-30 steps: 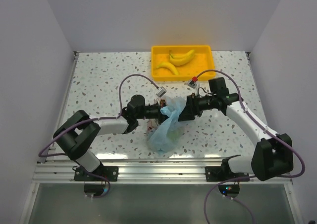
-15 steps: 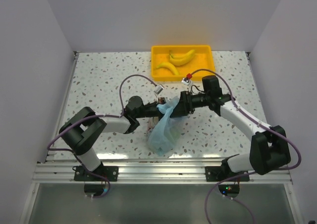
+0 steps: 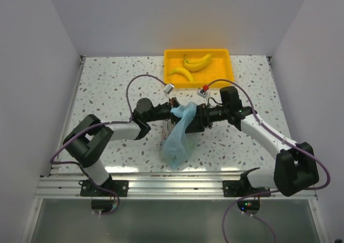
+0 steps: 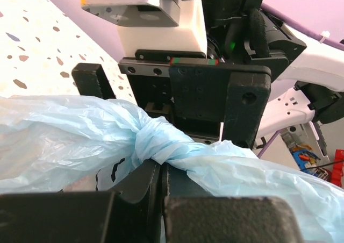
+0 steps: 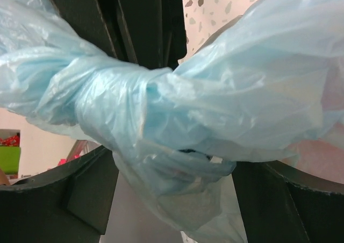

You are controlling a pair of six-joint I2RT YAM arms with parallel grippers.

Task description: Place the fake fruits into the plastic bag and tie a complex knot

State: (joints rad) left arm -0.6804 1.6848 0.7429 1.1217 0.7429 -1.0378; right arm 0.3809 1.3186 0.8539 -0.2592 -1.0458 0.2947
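Above the counter [image 3: 107,87], left jaws are clenching the plastic bag [image 3: 176,143], right jaws hanging released, so the knot [image 4: 156,143] may be slackening

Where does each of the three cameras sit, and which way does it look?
Top external: above, behind the robot, looking down; the left claw and right claw meet at the thin translucent light-blue plastic bag.
Left wrist: looks along the left claw, shut on the bag, at its twisted knot.
Right wrist: looks through the open right claw at that knot.
Shared: both wrist views show the knot.
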